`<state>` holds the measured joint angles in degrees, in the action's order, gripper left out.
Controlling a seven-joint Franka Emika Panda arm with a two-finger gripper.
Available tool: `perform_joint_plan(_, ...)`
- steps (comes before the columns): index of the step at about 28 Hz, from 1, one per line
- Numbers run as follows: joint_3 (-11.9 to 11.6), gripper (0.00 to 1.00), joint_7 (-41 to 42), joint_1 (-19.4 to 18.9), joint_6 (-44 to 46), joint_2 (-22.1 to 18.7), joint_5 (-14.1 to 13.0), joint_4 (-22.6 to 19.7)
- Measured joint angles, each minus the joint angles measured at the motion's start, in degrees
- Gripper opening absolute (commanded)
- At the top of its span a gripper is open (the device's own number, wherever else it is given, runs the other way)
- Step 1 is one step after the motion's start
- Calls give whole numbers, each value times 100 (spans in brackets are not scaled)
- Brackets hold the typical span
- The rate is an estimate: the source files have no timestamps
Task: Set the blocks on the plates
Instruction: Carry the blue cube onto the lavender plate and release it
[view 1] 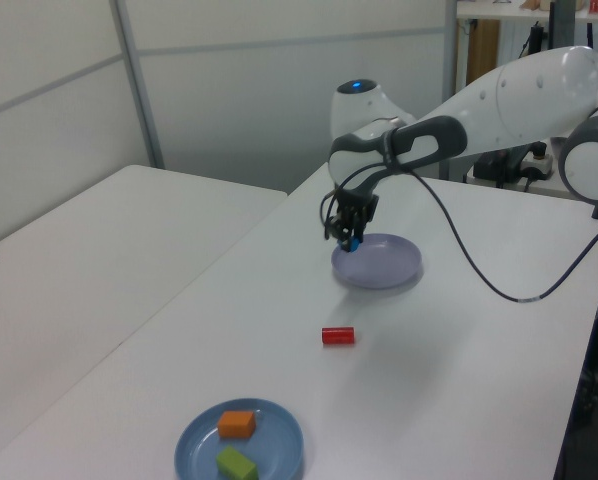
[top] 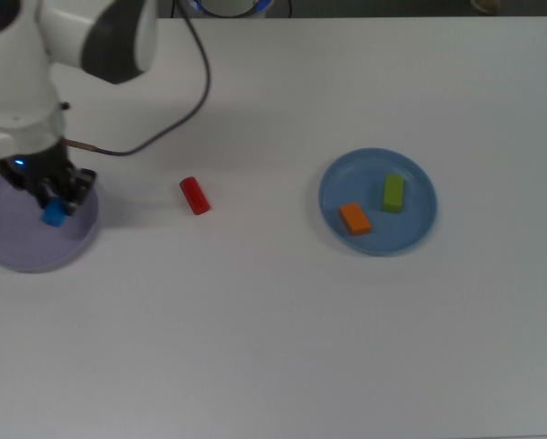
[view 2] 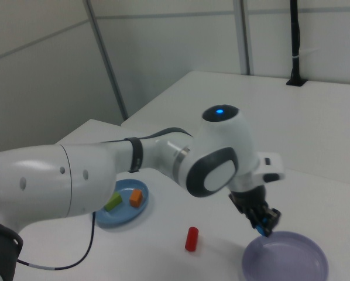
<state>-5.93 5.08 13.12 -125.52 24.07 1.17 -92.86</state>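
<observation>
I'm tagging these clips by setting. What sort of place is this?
Probably a robotics lab: a white table with partition walls behind, a robot arm, and toy blocks with plastic plates as props.

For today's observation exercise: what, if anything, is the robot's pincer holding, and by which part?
The pincer holds the small blue cube by its opposite sides, above the lavender plate. Exactly which faces cannot be told.

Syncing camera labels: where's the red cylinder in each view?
Top view: red cylinder left of centre, on bare table between the purple plate and blue plate.
Left view: centre, lying on the table, nearer than the purple plate.
Right view: bottom centre, left of the purple plate.
Shared landmark: the purple plate, under the gripper.
</observation>
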Motion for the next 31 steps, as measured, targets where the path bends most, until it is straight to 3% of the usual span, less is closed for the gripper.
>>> perform_joint_plan(6, 0, 25, 1611, 480, 1, 126, -3, 51)
perform_joint_plan(12, 2, 27, 2384, 730, -14, 422, -3, 150)
perform_joint_plan(13, 4, 39, 2386, 732, -48, 475, -3, 165)
perform_joint_plan(15, 23, 51, 2378, 725, -165, 581, -3, 209)
perform_joint_plan(18, 45, 56, 2366, 710, -225, 655, -3, 253)
perform_joint_plan(19, 49, 67, 2365, 705, -225, 668, -3, 263)
perform_joint_plan(23, 64, 84, 2365, 698, -225, 692, -3, 270)
perform_joint_plan(24, 66, 100, 2365, 697, -225, 694, -3, 270)
perform_joint_plan(31, 82, 100, 2369, 685, -225, 700, -3, 270)
